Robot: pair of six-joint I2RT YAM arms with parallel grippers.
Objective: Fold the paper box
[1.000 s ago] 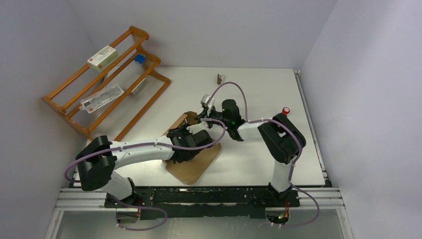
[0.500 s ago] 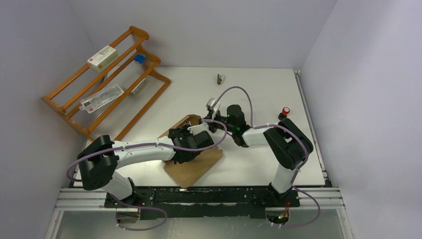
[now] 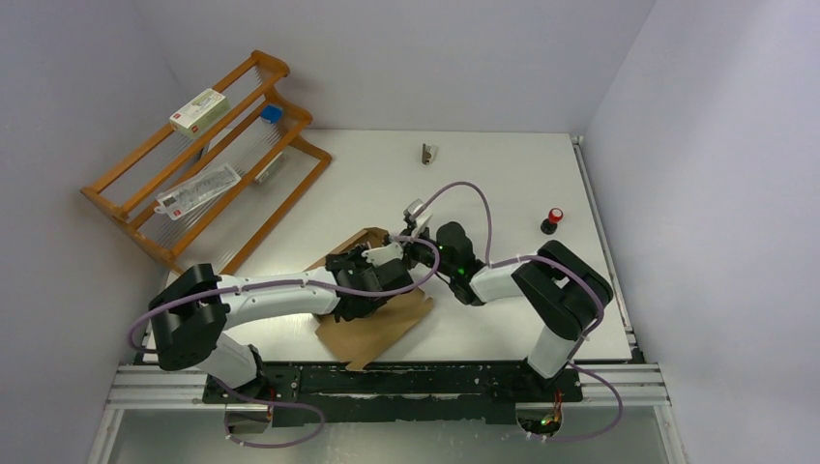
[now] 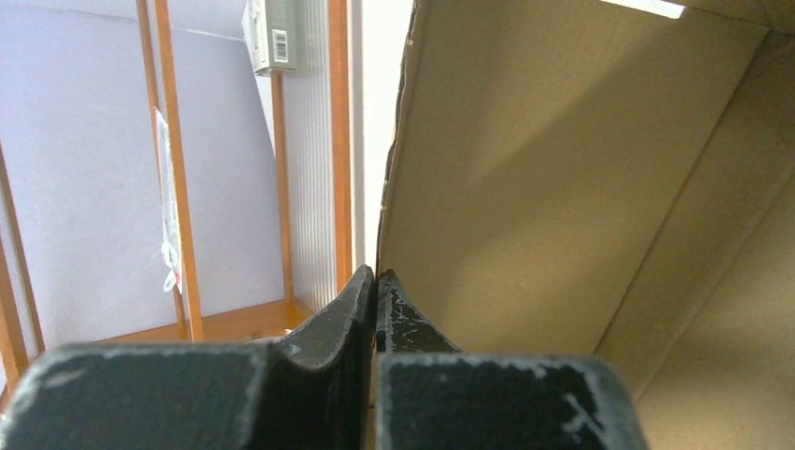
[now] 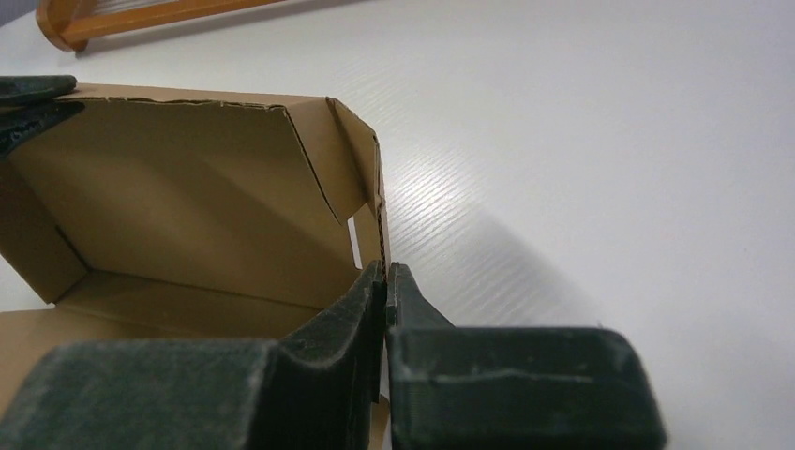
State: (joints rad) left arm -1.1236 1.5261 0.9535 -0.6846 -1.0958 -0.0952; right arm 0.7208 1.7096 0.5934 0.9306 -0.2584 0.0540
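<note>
The paper box (image 3: pixel 377 327) is brown cardboard, part folded, lying near the table's front edge with its walls raised. My left gripper (image 3: pixel 343 261) is shut on the top edge of one upright wall (image 4: pixel 525 169); in the left wrist view the gripper (image 4: pixel 376 277) pinches that edge. My right gripper (image 3: pixel 413 253) is shut on the adjoining side wall, and in the right wrist view the gripper (image 5: pixel 386 270) clamps the thin cardboard edge. The box's open inside (image 5: pixel 187 206) faces that camera, with the left fingers (image 5: pixel 33 98) at its far corner.
A wooden rack (image 3: pixel 208 159) stands at the back left, holding a white carton (image 3: pixel 199 109), a flat packet (image 3: pixel 198 190) and a blue-capped item (image 3: pixel 272 114). A small clip (image 3: pixel 427 153) lies at the back. A red-topped knob (image 3: pixel 554 219) sits to the right.
My left gripper has closed on the box wall. The right arm and the box have shifted toward the near edge.
</note>
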